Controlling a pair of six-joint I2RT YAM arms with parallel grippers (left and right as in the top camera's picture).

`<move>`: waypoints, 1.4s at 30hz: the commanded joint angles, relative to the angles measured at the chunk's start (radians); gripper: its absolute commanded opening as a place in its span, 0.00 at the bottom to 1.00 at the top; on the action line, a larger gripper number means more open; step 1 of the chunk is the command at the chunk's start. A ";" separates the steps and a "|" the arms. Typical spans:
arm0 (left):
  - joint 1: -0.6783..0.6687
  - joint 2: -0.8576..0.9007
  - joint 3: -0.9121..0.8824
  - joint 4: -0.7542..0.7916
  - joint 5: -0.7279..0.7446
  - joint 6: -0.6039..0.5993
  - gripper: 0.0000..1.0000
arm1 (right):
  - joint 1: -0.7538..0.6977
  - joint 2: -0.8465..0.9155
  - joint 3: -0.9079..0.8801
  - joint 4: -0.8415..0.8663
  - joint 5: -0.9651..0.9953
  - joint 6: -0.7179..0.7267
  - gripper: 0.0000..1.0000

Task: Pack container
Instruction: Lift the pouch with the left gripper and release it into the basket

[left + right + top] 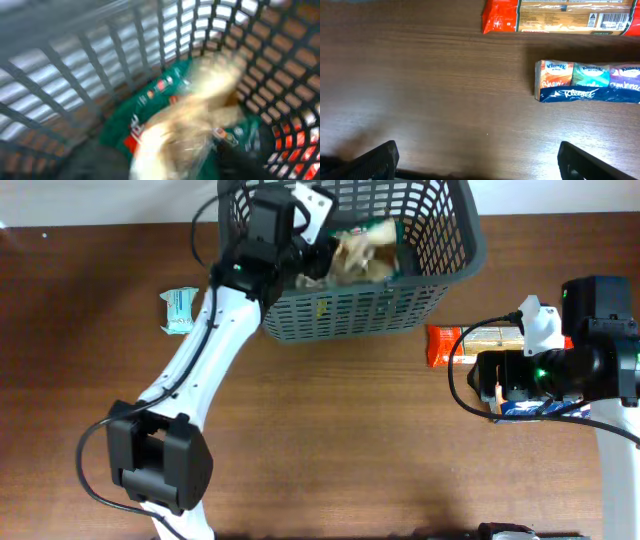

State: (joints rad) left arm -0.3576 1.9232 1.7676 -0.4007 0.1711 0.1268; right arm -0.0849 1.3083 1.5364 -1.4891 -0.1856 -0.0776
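The dark grey lattice container (440,275) stands at the back middle of the table. Inside it lie a green packet (385,230) and a pale clear snack bag (360,255). My left gripper (318,260) is above the middle of the container. The left wrist view is blurred. It shows the container's wall (75,65), the green packet (150,100) and the pale bag (200,120) filling the gap between my left gripper's (172,160) jaws. My right gripper (497,392) is open and empty over bare table (477,155).
An orange packet (440,345) (545,15) lies right of the container. A Kleenex tissue pack (587,82) lies just ahead of my right gripper, partly under the arm in the overhead view (520,408). A small teal packet (180,310) lies at the left.
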 commanded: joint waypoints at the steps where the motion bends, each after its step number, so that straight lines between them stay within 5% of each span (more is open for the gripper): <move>1: 0.039 -0.005 0.153 -0.045 -0.016 0.010 0.83 | 0.005 0.001 0.016 -0.005 -0.017 0.008 0.99; 8: 0.181 -0.007 0.560 -0.357 -0.091 0.032 0.86 | 0.005 0.001 0.016 -0.022 -0.016 0.008 0.99; 11: 0.263 -0.008 0.708 -0.547 -0.134 0.032 0.77 | 0.005 0.001 0.016 -0.016 -0.017 0.008 0.99; 19: 0.420 0.000 0.756 -0.893 -0.142 -0.010 0.76 | 0.005 0.001 0.016 -0.006 -0.017 0.008 0.99; 32: 0.516 0.225 0.428 -0.858 -0.113 -0.009 0.77 | 0.005 0.001 0.016 0.000 -0.017 0.008 0.99; 42: 0.515 0.381 0.419 -0.799 -0.108 -0.004 0.76 | 0.005 0.001 0.016 -0.007 -0.017 0.008 0.99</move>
State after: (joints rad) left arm 0.1539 2.2765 2.1765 -1.2045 0.0490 0.1307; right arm -0.0849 1.3083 1.5364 -1.4925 -0.1856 -0.0784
